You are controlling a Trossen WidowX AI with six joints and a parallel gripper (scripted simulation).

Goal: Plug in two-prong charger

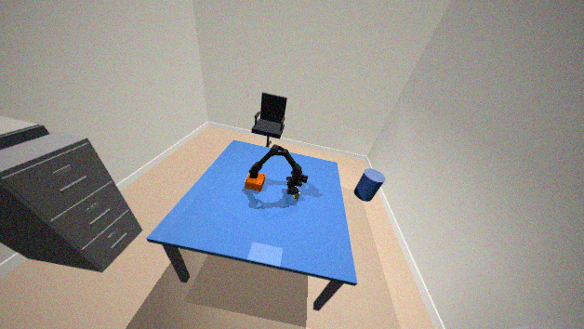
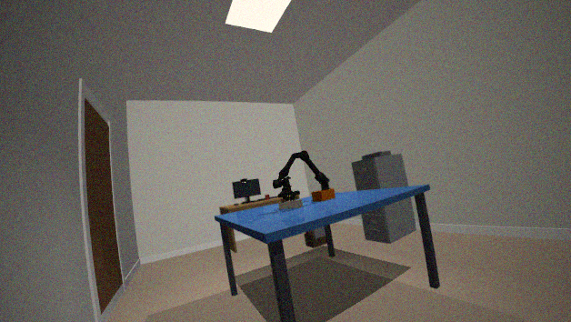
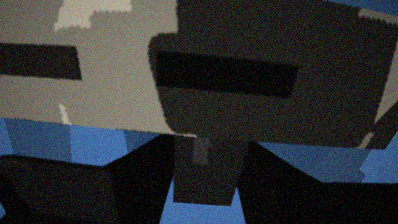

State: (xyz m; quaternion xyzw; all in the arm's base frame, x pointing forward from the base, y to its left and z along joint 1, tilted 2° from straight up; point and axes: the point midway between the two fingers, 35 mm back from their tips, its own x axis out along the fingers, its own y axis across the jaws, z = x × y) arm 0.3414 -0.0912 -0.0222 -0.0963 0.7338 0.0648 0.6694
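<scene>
Okay, so the claw [image 1: 295,191] [image 2: 289,197] [image 3: 206,136] is clamped on the dark charger [image 3: 210,187], by the power strip [image 2: 291,205] [image 3: 120,95], nearer the worktop's [image 1: 260,223] [image 2: 359,206] right edge than its left in the top view. Looks like insertion; can't tell if it's seated. Check alignment, push straight, then release.
</scene>
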